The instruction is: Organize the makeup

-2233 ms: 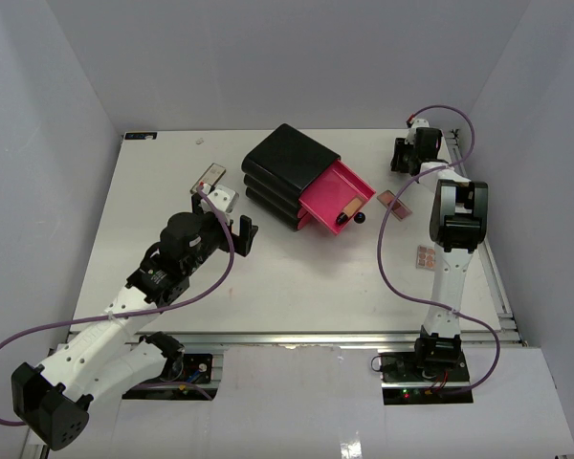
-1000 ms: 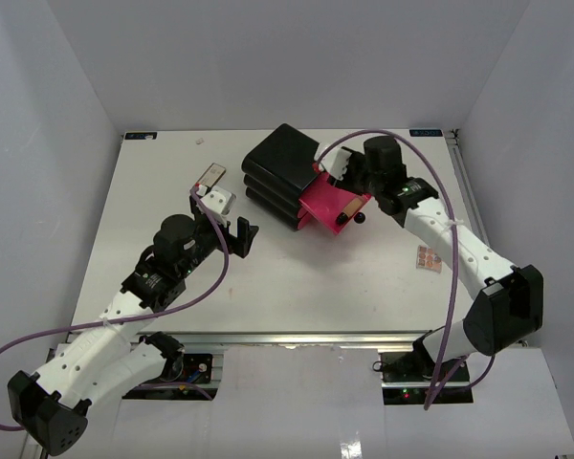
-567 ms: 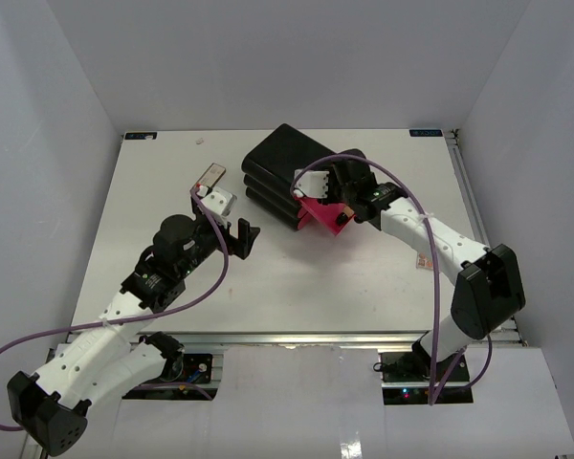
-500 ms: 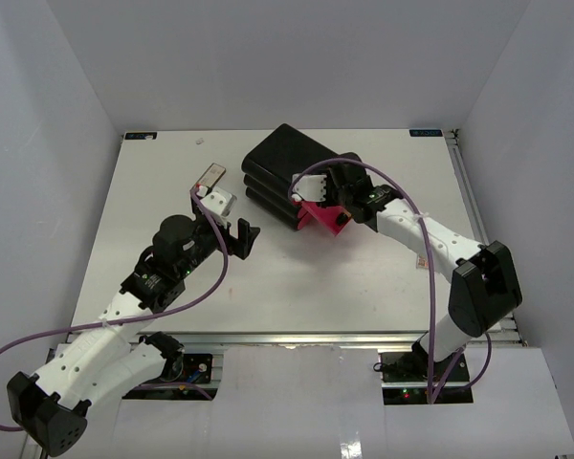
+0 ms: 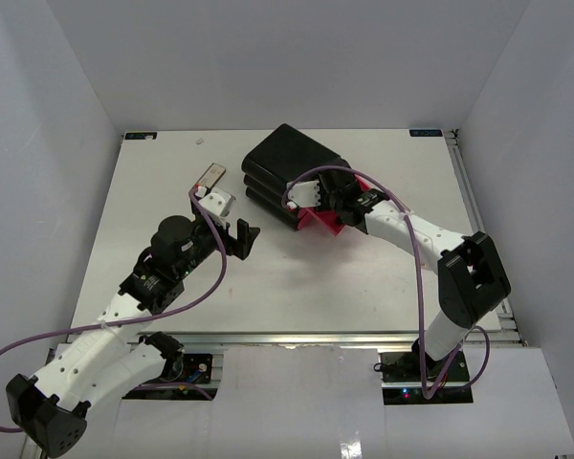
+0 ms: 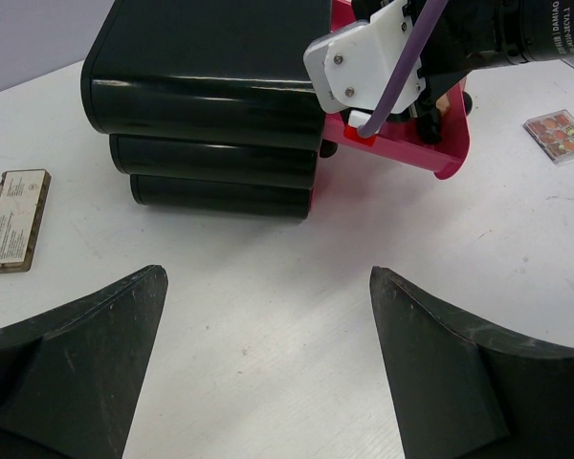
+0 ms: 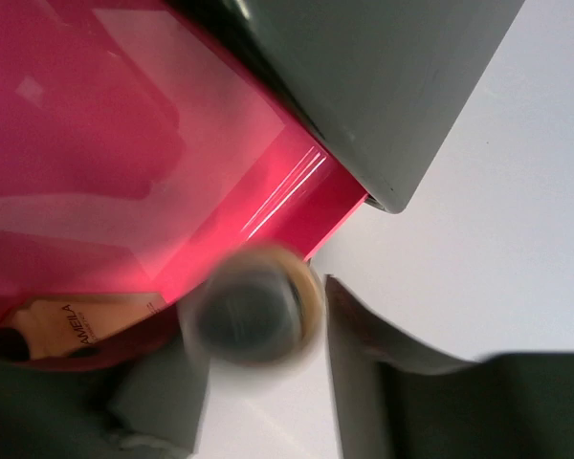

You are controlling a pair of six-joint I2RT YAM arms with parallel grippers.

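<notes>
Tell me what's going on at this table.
The right gripper is over the open pink drawer of the black box, gripping a small round item, blurred here. A beige bottle already lies in that drawer. The left gripper hangs open nearby, holding nothing; a slim case lies on the table.

Bright, even, diffuse light from above. White table nearly blown out; shadows under the arms soft and short. Black box has long streak glare along its curved edges. Right wrist view is worst: round thing close to the lens is pure blur, pink drawer carries reflection streaks (bottle label still partly legible). Left wrist view sharp.
</notes>
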